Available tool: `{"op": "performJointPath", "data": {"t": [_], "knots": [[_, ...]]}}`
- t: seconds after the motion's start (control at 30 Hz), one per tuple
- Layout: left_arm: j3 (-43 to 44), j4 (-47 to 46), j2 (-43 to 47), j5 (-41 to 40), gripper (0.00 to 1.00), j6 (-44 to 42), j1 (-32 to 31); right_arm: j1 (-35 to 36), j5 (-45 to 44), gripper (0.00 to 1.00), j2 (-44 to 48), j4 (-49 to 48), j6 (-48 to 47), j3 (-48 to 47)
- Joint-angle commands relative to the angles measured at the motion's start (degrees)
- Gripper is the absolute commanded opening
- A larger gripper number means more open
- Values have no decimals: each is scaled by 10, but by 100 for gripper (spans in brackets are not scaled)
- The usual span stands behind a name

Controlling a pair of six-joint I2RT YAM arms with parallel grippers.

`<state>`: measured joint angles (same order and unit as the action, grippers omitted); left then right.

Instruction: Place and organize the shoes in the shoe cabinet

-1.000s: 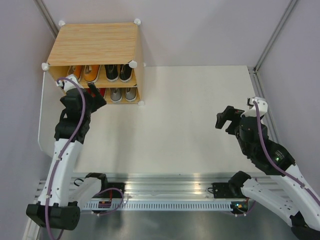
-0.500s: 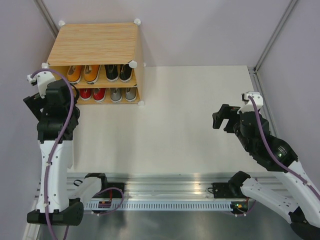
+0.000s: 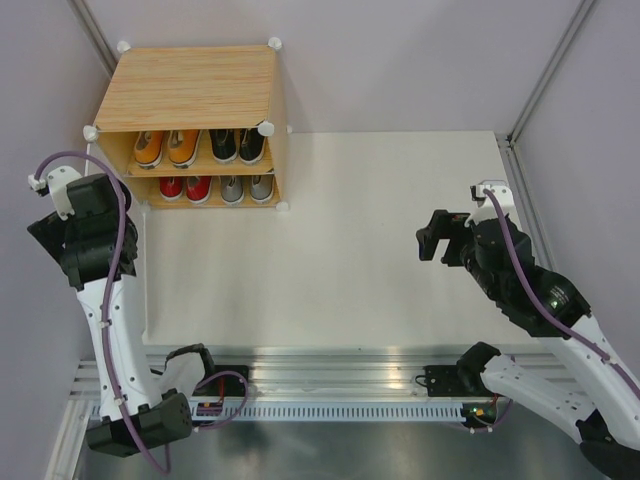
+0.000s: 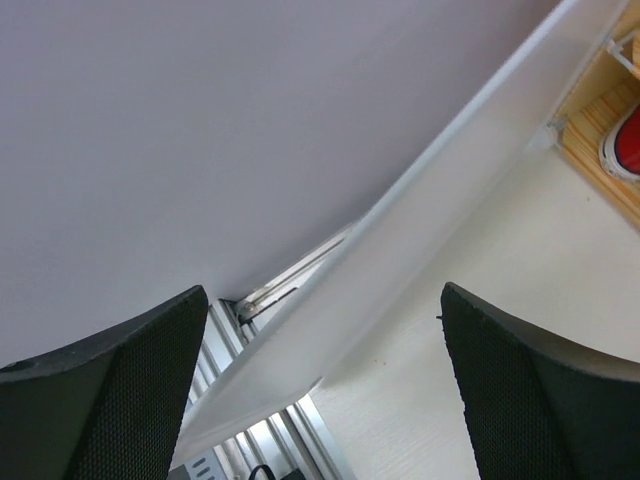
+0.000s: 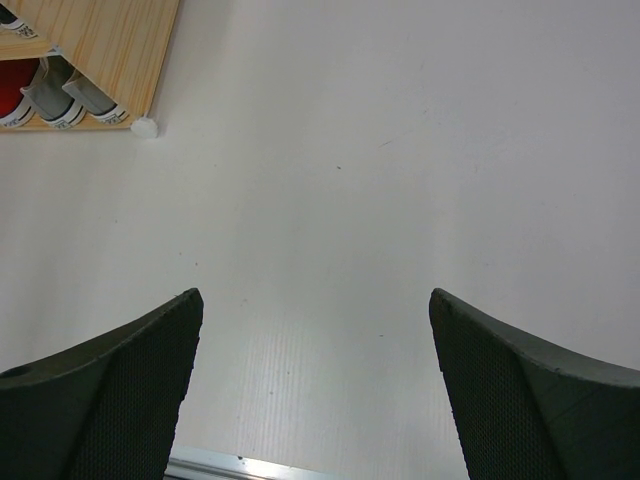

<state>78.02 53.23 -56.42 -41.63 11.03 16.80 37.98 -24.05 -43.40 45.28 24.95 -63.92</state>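
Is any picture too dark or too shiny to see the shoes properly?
Top view: soft, even light, so the shoes show clearly; the lower ones sit a bit shaded inside the cabinet, and the only glare is on the metal rail. Left wrist view: tilted, with just a red shoe at the border. Right wrist view: bright table, grey shoes cut off in the corner.

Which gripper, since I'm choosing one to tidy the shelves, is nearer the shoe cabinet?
Left. The left gripper is just off the shoe cabinet's near-left corner; the right gripper is far across the table to its right.
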Motion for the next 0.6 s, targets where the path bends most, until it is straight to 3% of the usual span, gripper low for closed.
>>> {"op": "performJointPath", "data": {"t": [0.0,0.57], "knots": [[-5,48,0,91,100,31,7,-2,9,98,2,-12,-13,-14],[12,65,49,378,99,66,8,-2,-7,98,26,-18,-19,-10]]}}
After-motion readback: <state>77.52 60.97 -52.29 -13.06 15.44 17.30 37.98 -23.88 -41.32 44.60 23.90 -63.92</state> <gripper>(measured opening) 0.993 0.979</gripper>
